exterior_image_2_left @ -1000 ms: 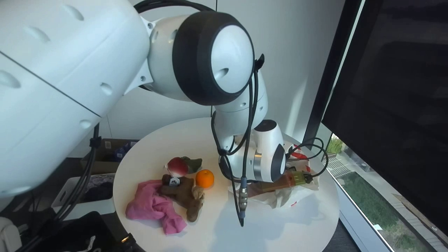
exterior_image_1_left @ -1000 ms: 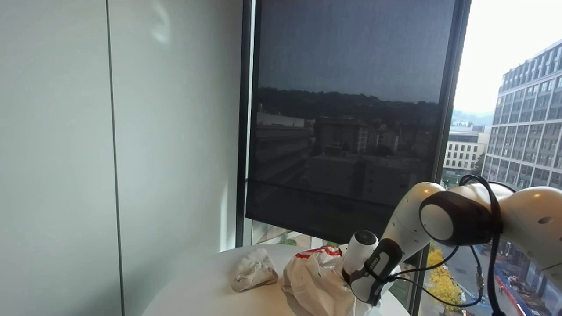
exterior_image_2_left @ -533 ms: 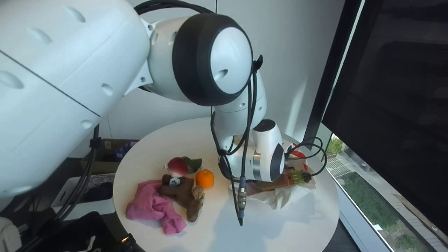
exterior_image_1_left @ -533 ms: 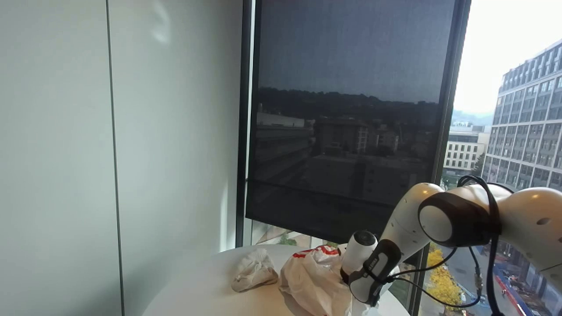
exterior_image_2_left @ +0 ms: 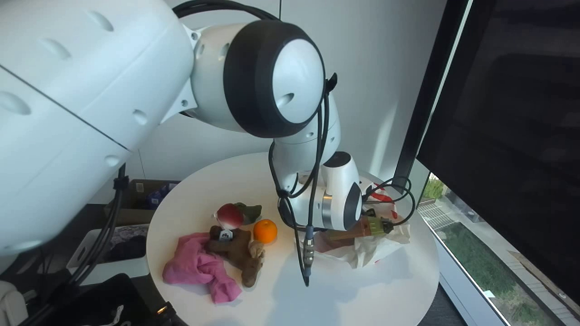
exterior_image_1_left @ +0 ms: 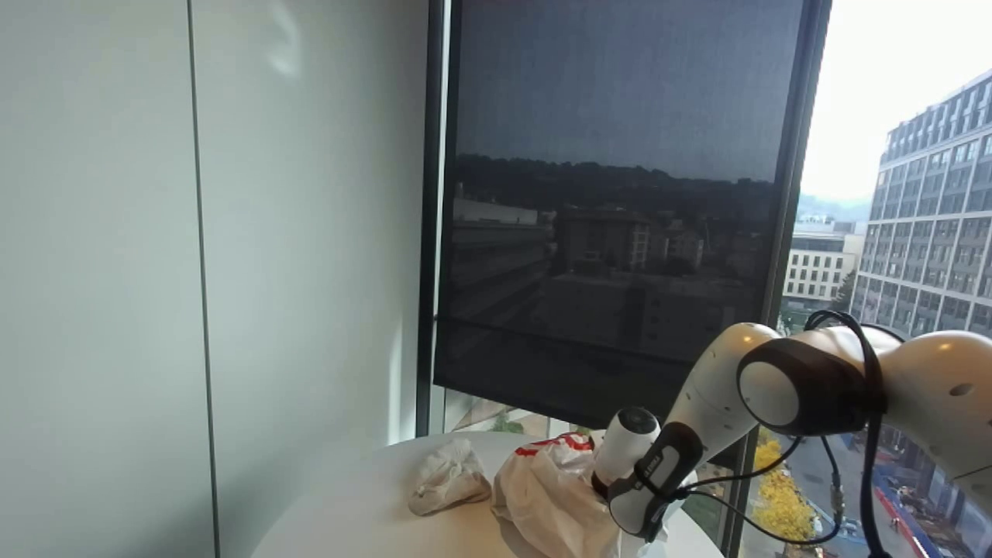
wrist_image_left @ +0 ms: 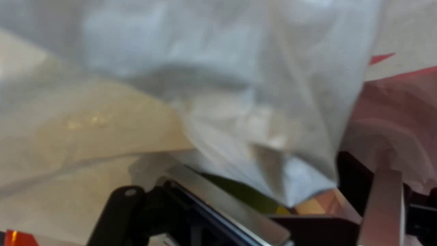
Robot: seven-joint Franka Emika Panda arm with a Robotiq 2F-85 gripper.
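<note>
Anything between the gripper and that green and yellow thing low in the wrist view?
Yes, it seems: a loose fold of the white plastic bag hangs between the fingers, hiding part of the green and yellow thing.

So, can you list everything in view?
Table: 1, white, centre
Bag: 1, white and red, on table
Bundle: 1, off-white, beside bag
Cloth: 1, pink, on table
Soft toy: 1, brown, beside cloth
Orange: 1, orange, beside toy
Round thing: 1, red, near orange
Green thing: 1, green, beside it
Box: 1, brown, beside table
Bin: 1, white, beside table
Blind: 1, dark, behind table
Buildings: several, grey, outside
Bar: 1, green-orange, by bag, unidentified
Arm: 1, white, over table
Cables: several, black, along arm
Claw: 1, black and silver, at bag
</note>
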